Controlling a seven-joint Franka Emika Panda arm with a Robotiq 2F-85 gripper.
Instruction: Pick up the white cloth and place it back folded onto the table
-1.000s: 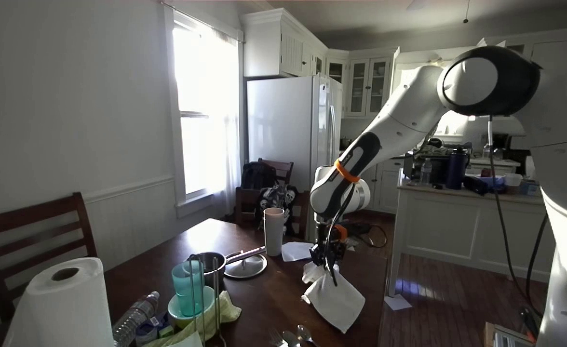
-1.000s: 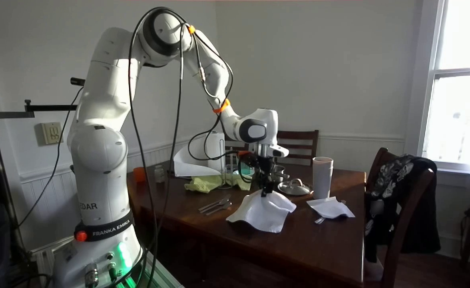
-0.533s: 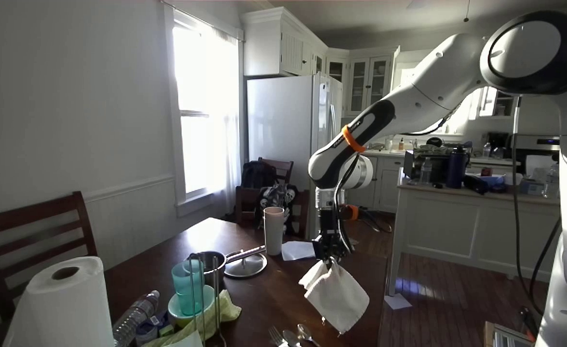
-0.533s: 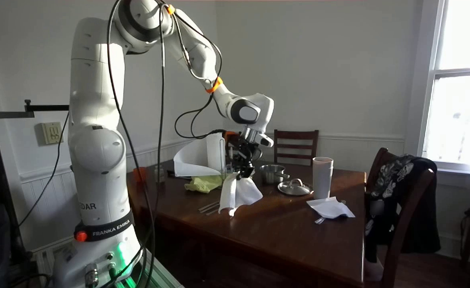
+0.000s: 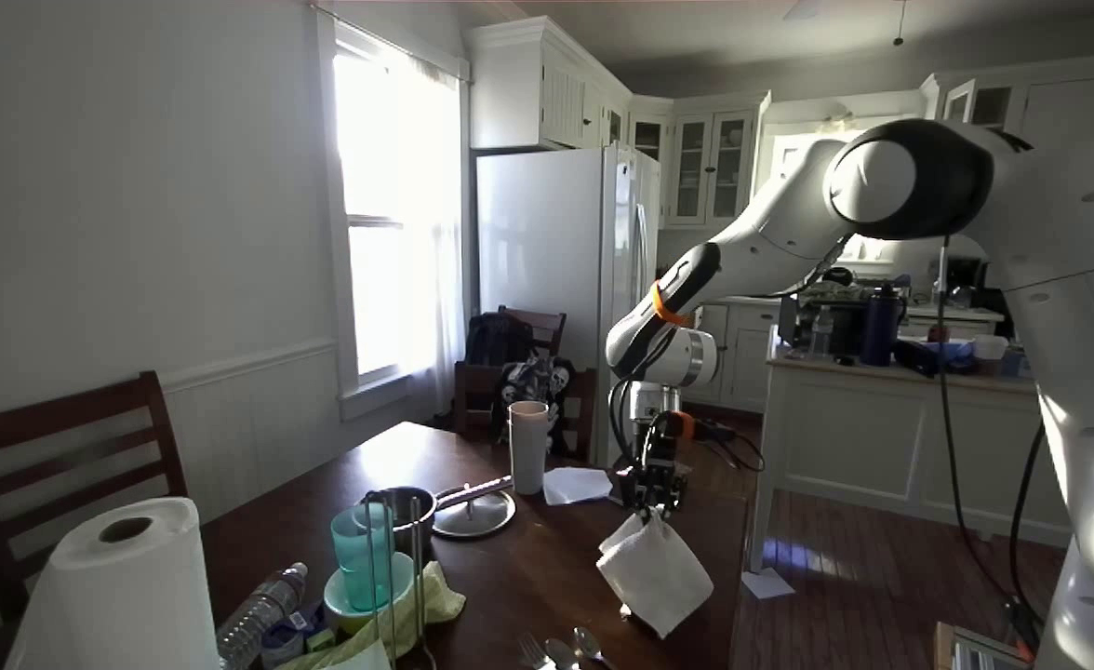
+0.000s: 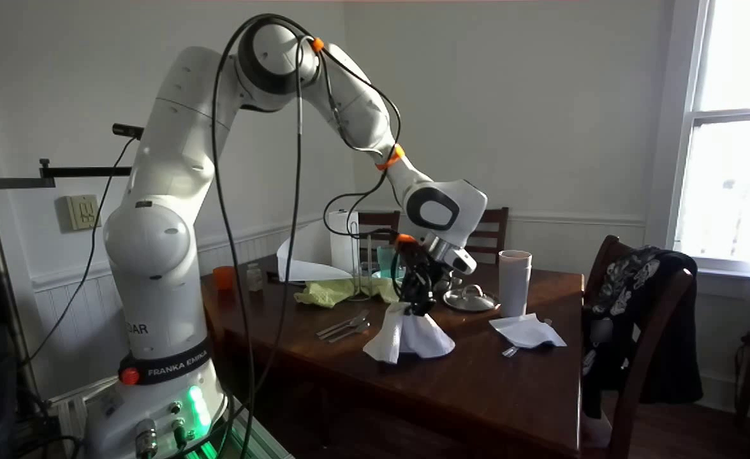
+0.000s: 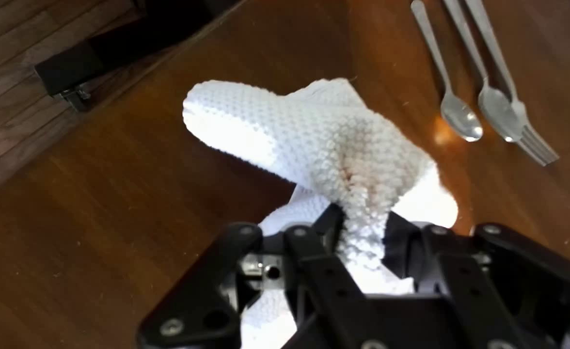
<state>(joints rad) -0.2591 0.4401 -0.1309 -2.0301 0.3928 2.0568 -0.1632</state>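
Observation:
The white cloth (image 5: 659, 577) hangs bunched from my gripper (image 5: 654, 507) near the table's edge. It also shows in an exterior view (image 6: 407, 338), its sides flaring down close to the tabletop. I cannot tell whether its lower edges touch the dark brown table (image 6: 496, 395). In the wrist view, the cloth (image 7: 285, 126) is pinched between the fingers of my gripper (image 7: 362, 232), with loose folds spreading ahead and below. The table (image 7: 120, 232) lies under it. Part of the cloth is hidden behind the fingers.
Spoons and a fork (image 7: 459, 114) lie beside the cloth. A white napkin (image 6: 528, 331), tall cup (image 6: 514, 284) and pot lid (image 6: 470, 298) stand farther along. A wire rack (image 5: 393, 577), teal cup (image 5: 361, 554) and paper towel roll (image 5: 124, 586) are at the other end.
Between one second and half a second ago the cloth rose and swung toward the robot's base. Since then my gripper has moved back out and lower, still holding it.

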